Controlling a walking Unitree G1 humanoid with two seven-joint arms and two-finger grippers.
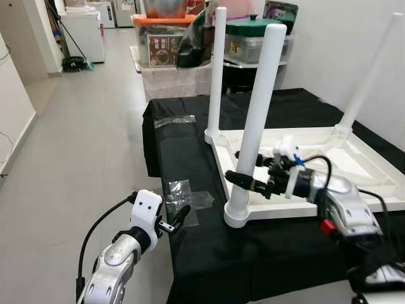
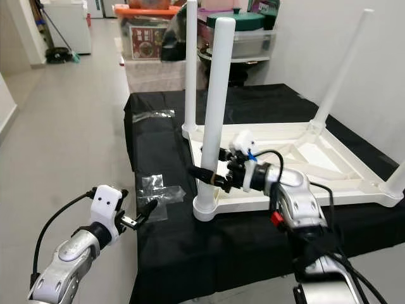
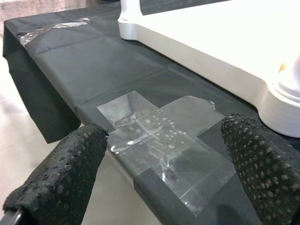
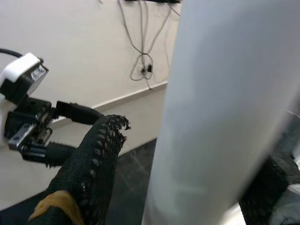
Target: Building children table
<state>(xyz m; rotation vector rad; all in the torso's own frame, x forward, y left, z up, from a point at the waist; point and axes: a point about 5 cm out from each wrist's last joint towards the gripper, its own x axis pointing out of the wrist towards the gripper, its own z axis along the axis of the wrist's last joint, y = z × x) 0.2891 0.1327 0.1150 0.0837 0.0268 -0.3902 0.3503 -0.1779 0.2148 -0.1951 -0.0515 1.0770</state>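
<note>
In the left eye view the white children's table (image 1: 354, 158) lies upside down on the black-draped tabletop (image 1: 190, 126), right of centre in the frame, with its legs pointing up. The right hand (image 1: 243, 180) is open round the near leg (image 1: 256, 120), well above its socket at the corner. The left hand (image 1: 177, 220) hangs at the lower left, off the tabletop edge. In the right eye view the leg looks straight and seated, smooth white plastic, tall and slim; my guess is that a sideways pull from a grip there could cock it in the socket or drag the light frame across the cloth. In the left wrist view the left hand's fingers (image 3: 61, 173) stand apart, empty, over clear tape (image 3: 159, 136) stuck on the cloth. In the right wrist view the leg stands between the dotted black fingers (image 4: 93, 164), clear of the left one.
</note>
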